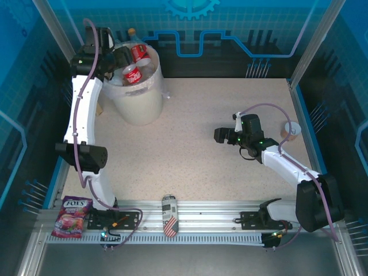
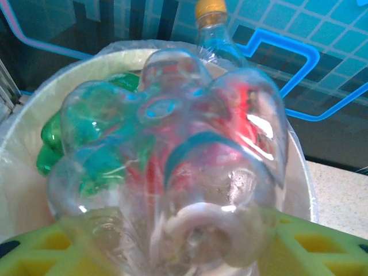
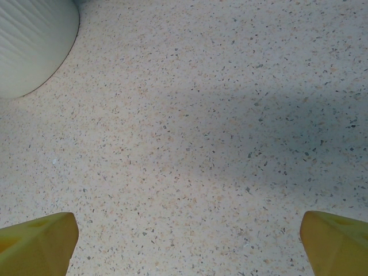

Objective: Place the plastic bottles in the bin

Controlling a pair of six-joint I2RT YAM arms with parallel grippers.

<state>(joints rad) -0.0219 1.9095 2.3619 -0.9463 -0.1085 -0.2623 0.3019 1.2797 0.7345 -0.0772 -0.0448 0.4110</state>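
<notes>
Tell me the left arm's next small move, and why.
Probably open the left gripper and let the clear bottle drop. The bottle sits between its yellow fingers right above the bin, whose rim rings it in the left wrist view. A green bottle lies inside, so a release here should land it on the pile.

- The large round cream plastic bin [image 1: 141, 100] stands at the far left of the speckled tabletop [image 1: 201, 172].
- Clear red-labelled plastic bottles [image 1: 140, 53] lie piled in it, above the rim; a green plastic bottle [image 2: 49, 144] lies lower, at its left side.
- A clear yellow-capped bottle [image 1: 132, 33] rises at the bin's far rim.
- The left arm's fingers [image 2: 34, 247] sit over the bin's left rim, a bottle directly before them.
- The right arm's fingers [image 3: 34, 241] hang over bare tabletop, right of centre.
- A small paper cup [image 1: 292, 130] stands near the right edge.
- A patterned metal can [image 1: 169, 215] lies on the near rail between the arm bases; a purple sweets bag [image 1: 72, 217] lies at the near left corner.
</notes>
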